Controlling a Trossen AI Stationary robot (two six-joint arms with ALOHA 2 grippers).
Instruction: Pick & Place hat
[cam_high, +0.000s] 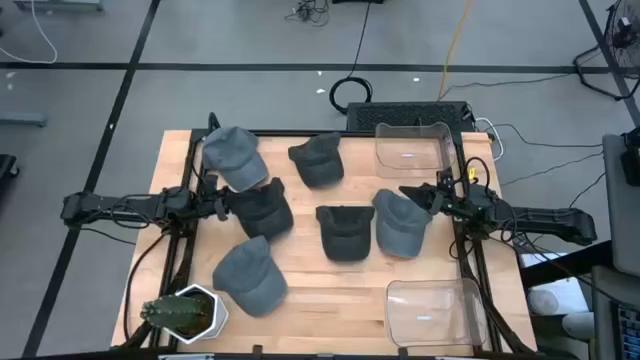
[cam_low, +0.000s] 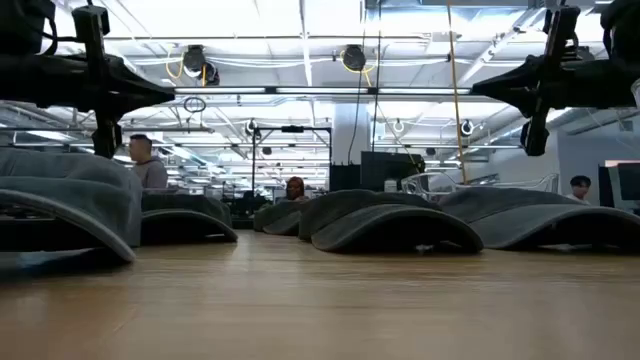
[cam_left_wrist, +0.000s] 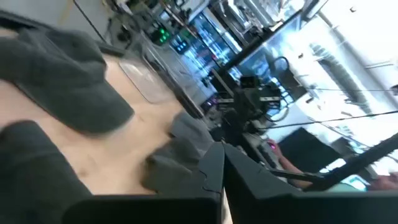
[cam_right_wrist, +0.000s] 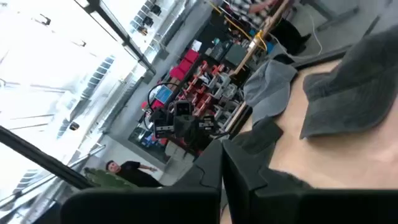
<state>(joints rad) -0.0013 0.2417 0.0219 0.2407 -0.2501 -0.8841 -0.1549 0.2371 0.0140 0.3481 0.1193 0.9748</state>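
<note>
Several caps lie brim-down on the wooden table (cam_high: 330, 290): a grey one at the far left (cam_high: 233, 155), a dark one (cam_high: 318, 160) at the far middle, a dark one (cam_high: 262, 207) left of centre, a dark one (cam_high: 343, 232) at the centre, a grey one (cam_high: 400, 222) to its right, and a grey one (cam_high: 250, 278) near left. My left gripper (cam_high: 226, 206) is shut and empty, raised beside the left dark cap. My right gripper (cam_high: 410, 193) is shut and empty, raised over the far edge of the right grey cap. Both arms hang high in the low view.
A clear plastic bin (cam_high: 412, 150) stands at the far right and another (cam_high: 432, 310) at the near right corner. A potted plant in a white pot (cam_high: 185, 312) stands at the near left corner. Bare wood shows along the near middle.
</note>
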